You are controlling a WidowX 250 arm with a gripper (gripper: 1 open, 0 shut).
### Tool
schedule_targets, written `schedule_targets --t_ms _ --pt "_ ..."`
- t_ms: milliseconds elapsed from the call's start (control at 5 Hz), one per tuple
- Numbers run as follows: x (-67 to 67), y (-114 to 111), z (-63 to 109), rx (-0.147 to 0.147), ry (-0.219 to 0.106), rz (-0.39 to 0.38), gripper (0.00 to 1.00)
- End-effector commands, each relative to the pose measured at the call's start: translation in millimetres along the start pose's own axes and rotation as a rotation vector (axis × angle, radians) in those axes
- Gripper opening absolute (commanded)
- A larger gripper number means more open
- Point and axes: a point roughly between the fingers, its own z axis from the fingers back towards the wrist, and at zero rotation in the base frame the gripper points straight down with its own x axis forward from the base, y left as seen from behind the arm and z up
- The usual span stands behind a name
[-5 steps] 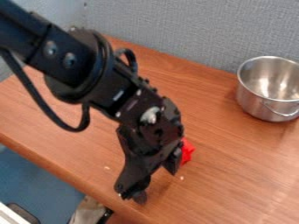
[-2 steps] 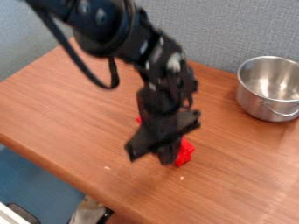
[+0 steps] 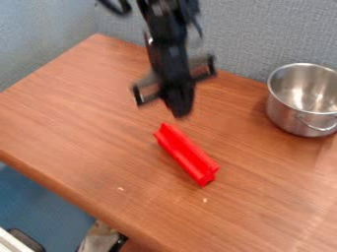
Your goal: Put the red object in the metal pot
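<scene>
Claw: my black gripper [image 3: 178,110], upper centre, jaws open, empty.
Bar: bright red plastic block [image 3: 186,153], flat on the table, centre.
Pot: shiny round steel pot [image 3: 305,97], right edge.

Bar [image 3: 187,154] flat on table [image 3: 66,108], lying diagonally, near middle. Pot [image 3: 303,97] upright on table, right of bar and further back, well apart. Gripper [image 3: 172,106] above table, behind bar's rear end, left of pot, clear of bar.
</scene>
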Motion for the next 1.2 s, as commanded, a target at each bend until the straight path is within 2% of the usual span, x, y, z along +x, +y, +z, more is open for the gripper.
schedule_targets --t_ms 0,200,400,600,1000 --pt "21.6 -9.9 40.9 -0.013 0.027 0.012 0.00" --pt "12.1 -2.9 31.2 0.020 0.017 -0.013 1.00" --pt "0.2 4.7 16.2 0.053 -0.030 -0.105 1.00" --pt "-7.7 8.4 -2.2 0.070 -0.070 -0.193 1.00" --pt "8.1 -6.5 -52.2 0.169 -0.070 -0.198 1.00"
